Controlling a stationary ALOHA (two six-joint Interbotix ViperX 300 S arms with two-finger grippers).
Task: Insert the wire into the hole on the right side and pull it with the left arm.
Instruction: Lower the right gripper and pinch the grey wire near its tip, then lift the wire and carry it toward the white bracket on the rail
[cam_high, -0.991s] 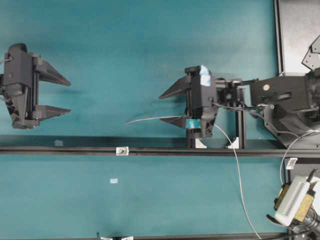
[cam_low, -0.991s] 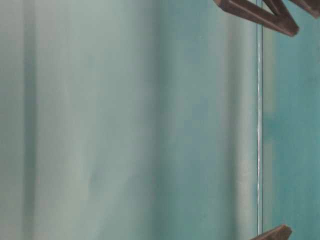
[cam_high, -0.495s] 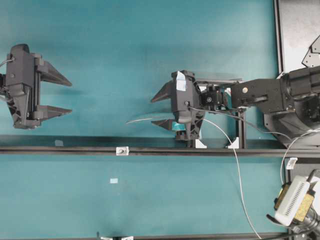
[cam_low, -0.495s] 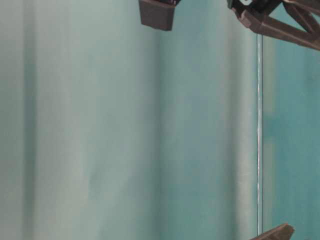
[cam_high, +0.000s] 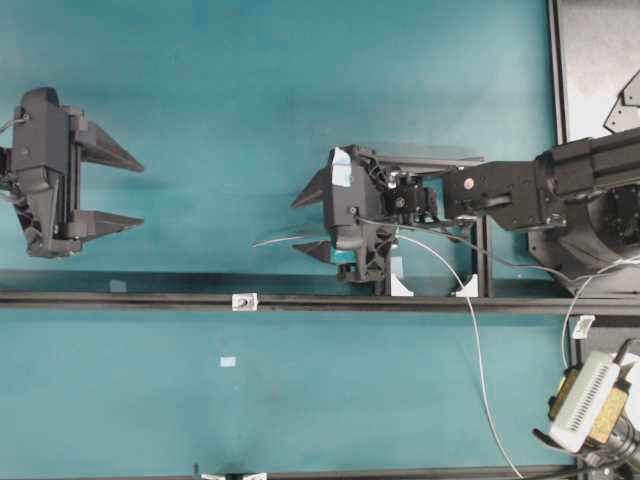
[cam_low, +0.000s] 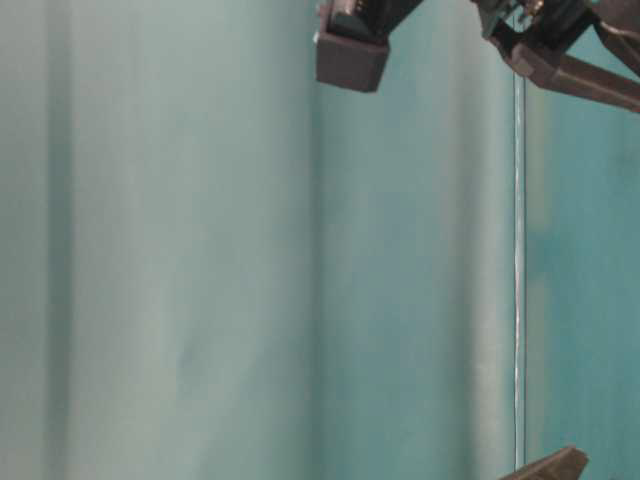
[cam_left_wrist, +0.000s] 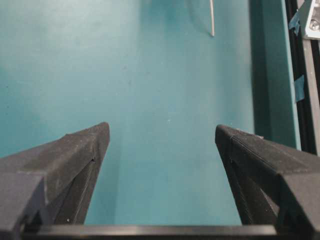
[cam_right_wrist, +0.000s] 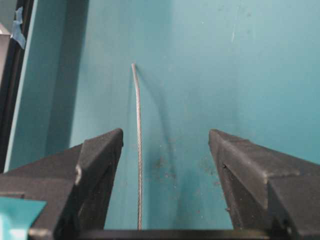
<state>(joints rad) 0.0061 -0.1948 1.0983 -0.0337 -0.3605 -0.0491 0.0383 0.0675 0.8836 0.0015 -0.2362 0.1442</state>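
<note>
The wire (cam_high: 275, 240) is a hair-thin silvery strand lying on the teal table. In the right wrist view the wire (cam_right_wrist: 138, 150) runs between my right gripper's (cam_right_wrist: 166, 135) fingers, close to the left finger (cam_right_wrist: 102, 150), and nothing pinches it. My right gripper (cam_high: 296, 225) is open over the wire's near part. A small silvery block (cam_high: 244, 301) with a screw in it is on the black rail (cam_high: 400, 300), below the wire's free tip. My left gripper (cam_high: 138, 193) stands open at the far left, holding nothing. In its wrist view the left gripper (cam_left_wrist: 162, 132) faces the wire tip (cam_left_wrist: 212, 20) and the block (cam_left_wrist: 314, 22).
The wire curves on from under the right gripper down to the front edge. A white and tan device (cam_high: 585, 405) sits at the bottom right. A small pale tape patch (cam_high: 228, 361) lies on the table in front of the rail.
My right gripper has moved left along the wire and turned at the wrist, staying open. The left gripper and the wire have not moved.
</note>
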